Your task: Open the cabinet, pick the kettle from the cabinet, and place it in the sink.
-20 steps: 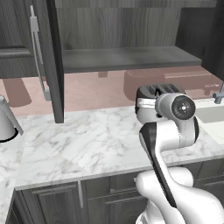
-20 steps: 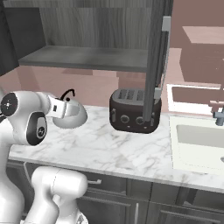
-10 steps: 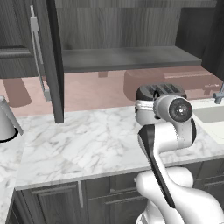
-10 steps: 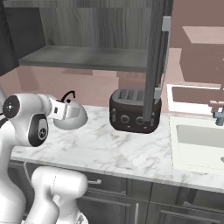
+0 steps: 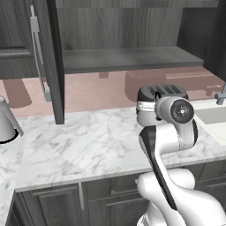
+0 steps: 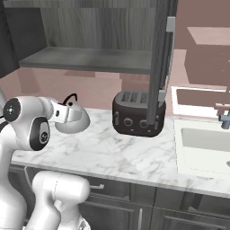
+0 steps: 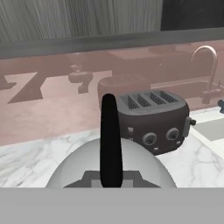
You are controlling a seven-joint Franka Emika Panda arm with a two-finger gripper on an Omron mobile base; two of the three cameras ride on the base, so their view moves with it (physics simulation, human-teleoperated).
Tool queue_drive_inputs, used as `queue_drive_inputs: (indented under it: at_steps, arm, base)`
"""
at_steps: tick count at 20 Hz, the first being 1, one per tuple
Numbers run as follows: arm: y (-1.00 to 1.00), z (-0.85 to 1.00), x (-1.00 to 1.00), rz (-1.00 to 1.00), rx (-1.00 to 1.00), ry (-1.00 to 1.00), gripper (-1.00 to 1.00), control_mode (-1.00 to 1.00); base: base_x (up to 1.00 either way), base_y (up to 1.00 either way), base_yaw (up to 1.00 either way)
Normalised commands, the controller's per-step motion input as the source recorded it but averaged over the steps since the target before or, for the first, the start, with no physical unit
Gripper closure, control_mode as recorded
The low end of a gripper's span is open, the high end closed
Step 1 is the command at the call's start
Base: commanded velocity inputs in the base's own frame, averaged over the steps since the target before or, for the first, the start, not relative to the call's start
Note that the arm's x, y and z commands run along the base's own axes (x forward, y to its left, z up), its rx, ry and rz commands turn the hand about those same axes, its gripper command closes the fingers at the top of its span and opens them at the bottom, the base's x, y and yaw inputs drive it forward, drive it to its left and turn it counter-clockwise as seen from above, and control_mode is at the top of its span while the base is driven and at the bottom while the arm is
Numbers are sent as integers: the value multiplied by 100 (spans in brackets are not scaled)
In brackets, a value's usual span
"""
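The gripper point(image 6: 67, 113) is pinching tight on the kettle point(image 6: 72, 119) by its black handle, holding it on the counter, left of the toaster point(image 6: 137, 113). The sink point(image 6: 204, 146) is lying past the toaster, far to the right.

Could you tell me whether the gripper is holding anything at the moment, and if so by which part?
Yes: the gripper is shut on the kettle, gripping it by its thin black loop handle at the top.
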Motion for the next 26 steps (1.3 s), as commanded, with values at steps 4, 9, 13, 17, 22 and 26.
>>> queue_drive_inputs:
  at_steps: [4,9,13,17,22,26]
  arm:
    - [0,0,0,0,0,0,100,-100]
    - [0,0,0,0,0,0,100,-100]
    - [0,0,0,0,0,0,100,-100]
    - [0,0,0,0,0,0,100,100]
    - [0,0,0,0,0,0,100,100]
    - [0,0,0,0,0,0,100,100]
  base:
    - [0,0,0]
    - [0,0,0]
    - [0,0,0]
    - [0,0,0]
    - [0,0,0]
    - [0,0,0]
